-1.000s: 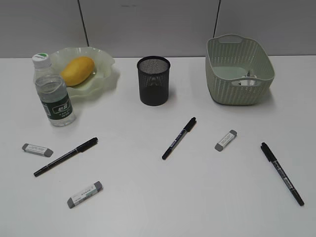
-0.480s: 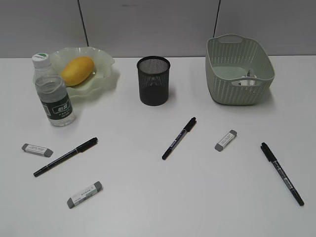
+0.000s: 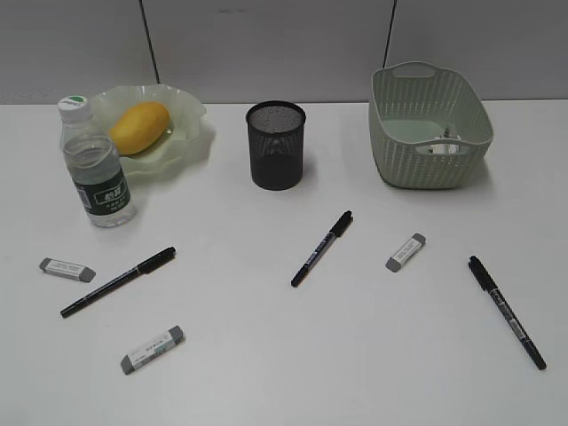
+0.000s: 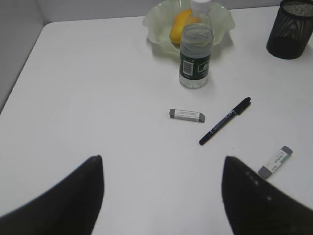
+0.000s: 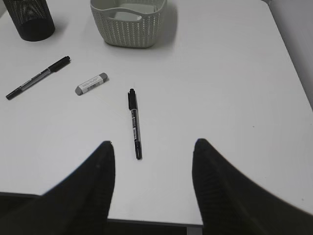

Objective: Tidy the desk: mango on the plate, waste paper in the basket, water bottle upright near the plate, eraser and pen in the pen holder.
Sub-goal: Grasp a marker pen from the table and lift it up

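Left hand (image 4: 161, 196) and right hand (image 5: 151, 186), both spread and empty, hover unchanged above the bench (image 3: 266, 355); nothing has moved. One pen (image 5: 135, 123) lies just ahead of the right hand.

Open left gripper (image 4: 161, 196) above white desk (image 4: 98, 88), upright water bottle (image 4: 195, 58) before plate (image 4: 156, 24) holding mango (image 4: 177, 27) — eraser (image 4: 186, 115), pen (image 4: 225, 120) nearer.
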Available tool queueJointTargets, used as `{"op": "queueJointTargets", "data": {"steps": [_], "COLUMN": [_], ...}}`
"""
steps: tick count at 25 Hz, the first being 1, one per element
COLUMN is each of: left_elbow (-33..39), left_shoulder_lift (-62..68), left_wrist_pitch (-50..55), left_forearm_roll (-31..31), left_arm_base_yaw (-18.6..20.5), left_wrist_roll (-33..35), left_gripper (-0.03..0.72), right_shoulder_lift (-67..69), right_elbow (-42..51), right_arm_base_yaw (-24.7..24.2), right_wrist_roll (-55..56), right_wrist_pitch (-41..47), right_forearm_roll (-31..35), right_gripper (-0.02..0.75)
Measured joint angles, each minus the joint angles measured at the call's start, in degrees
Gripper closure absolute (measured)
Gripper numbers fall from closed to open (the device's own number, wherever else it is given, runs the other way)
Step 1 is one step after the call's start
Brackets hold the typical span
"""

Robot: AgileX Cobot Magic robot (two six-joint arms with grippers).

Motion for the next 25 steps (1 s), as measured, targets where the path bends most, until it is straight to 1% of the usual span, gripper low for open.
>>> {"op": "queueJointTargets", "data": {"steps": [10, 15, 23, 25], "left_elbow": [0.00, 0.00, 0.00, 0.00], "left_shoulder_lift": [0.00, 0.00, 0.00, 0.00], "left_wrist_pitch": [-0.16, -0.21, -0.26, -0.32], "left_forearm_roll": [-0.29, -1.97, -2.27, -2.27], "left_arm_base_yaw": [0.00, 0.00, 0.00, 0.00], "left_wrist_roll": [0.00, 0.00, 0.00, 0.00], "left_gripper": [0.117, 0.117, 0.117, 0.117], "right_shoulder_lift": [0.00, 0.00, 0.00, 1.90], "right_elbow": [0.00, 0.00, 0.00, -0.29], "right_arm_base_yaw": [0.00, 0.00, 0.00, 0.00], "right_wrist_roll": [0.00, 0.00, -0.12, -0.12], "right_wrist_pitch": [0.00, 0.00, 0.00, 0.00], "right_forearm_roll": [0.00, 0.05, -0.49, -0.49], "right_gripper": [0.325, 0.325, 0.325, 0.325]}}
